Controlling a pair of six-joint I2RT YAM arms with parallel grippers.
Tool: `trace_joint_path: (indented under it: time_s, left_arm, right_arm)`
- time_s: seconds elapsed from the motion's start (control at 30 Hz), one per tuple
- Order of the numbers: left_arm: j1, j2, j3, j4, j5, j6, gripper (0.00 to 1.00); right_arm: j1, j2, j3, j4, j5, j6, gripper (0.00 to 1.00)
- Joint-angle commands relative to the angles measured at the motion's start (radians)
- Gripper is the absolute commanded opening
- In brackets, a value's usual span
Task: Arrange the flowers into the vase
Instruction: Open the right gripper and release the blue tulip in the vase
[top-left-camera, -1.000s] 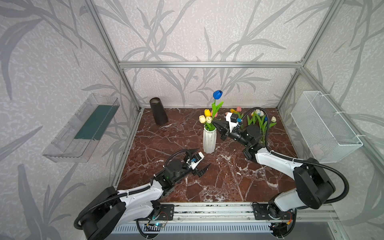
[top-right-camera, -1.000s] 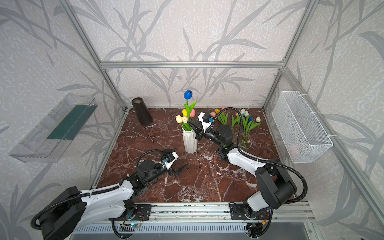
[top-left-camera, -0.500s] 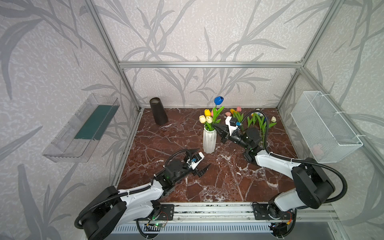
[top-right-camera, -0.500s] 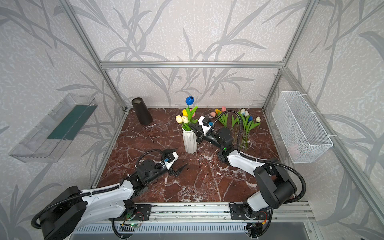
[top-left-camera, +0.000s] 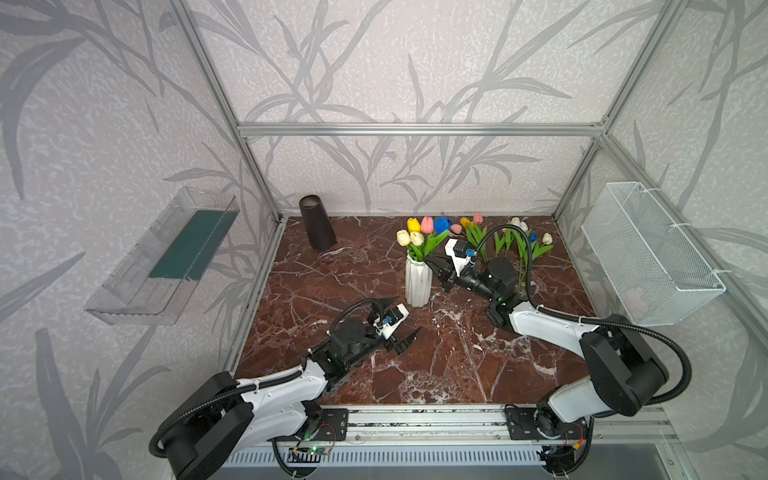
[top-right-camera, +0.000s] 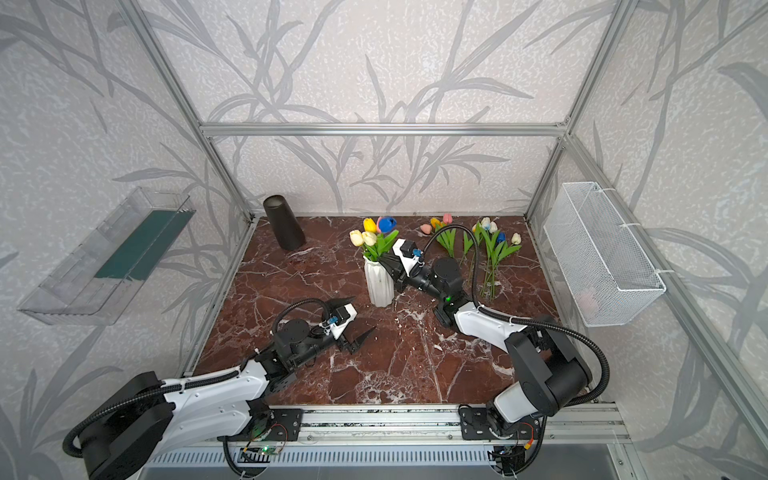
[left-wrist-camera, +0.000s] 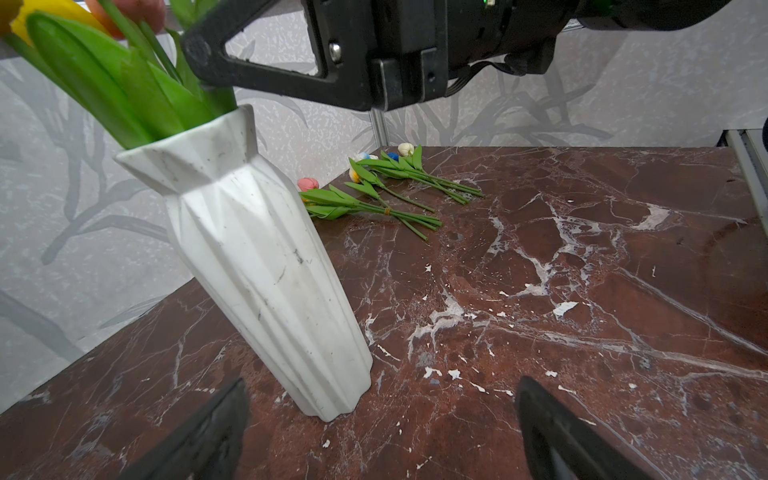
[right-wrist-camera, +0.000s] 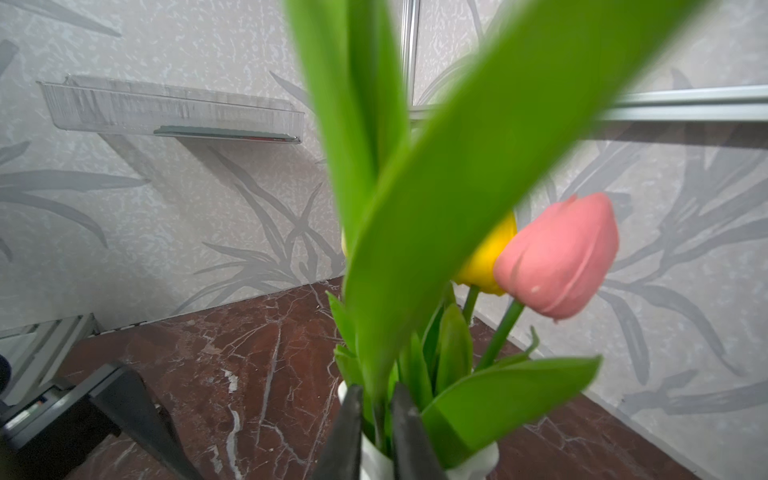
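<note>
In the right wrist view the right pincer is shown with its two dark fingertips a narrow gap apart. A thin green stem is framed between them, just above the rim of the white faceted vase. Whether the stem is pinched cannot be told through the blur. Much of that view is blocked by a broad smooth green leaf just past the tips. A matte pink tulip head and a yellow tulip head are seen behind it.

Two things hidden there are given in both top views: a blue tulip head and cream tulip heads, all gathered in the vase at the pincer's tips.

In the left wrist view is the vase's whole body seen, tapered, ribbed in sharp folds and scuffed grey. The left pincer is held wide open and empty, low over the red-brown white-veined marble table, with the vase just beyond its tips.

Beside the right pincer's wrist, away from the vase, loose tulips are laid flat in two bunches.

Well beyond the vase from the right pincer, a black tapered cup is stood by the back wall. A clear plastic tray is mounted on the wall at the left pincer's side. A white wire-mesh basket is mounted on the wall behind the right arm.
</note>
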Motion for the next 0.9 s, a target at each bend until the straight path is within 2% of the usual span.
trace_joint_path:
  time_s: [0.0, 0.3, 0.57, 0.73, 0.87]
  left_arm:
    - [-0.002, 0.004, 0.009, 0.006, 0.0, 0.023, 0.99]
    - [-0.002, 0.002, 0.01, 0.006, 0.001, 0.023, 0.99]
    - [-0.002, 0.002, 0.009, 0.006, -0.002, 0.024, 0.99]
    - [-0.002, -0.014, 0.004, 0.006, 0.001, 0.02, 0.99]
    - [-0.003, -0.038, -0.005, 0.014, -0.002, 0.017, 0.99]
  right_arm:
    - [0.006, -0.044, 0.021, -0.021, 0.014, -0.007, 0.27]
    - [0.008, -0.104, 0.039, -0.071, 0.032, 0.004, 0.33]
    - [0.008, -0.192, 0.004, -0.1, 0.027, -0.032, 0.43]
    - [0.006, -0.309, -0.019, -0.182, 0.089, -0.072, 0.48]
    - [-0.015, -0.395, -0.057, -0.197, 0.236, -0.071, 0.51]
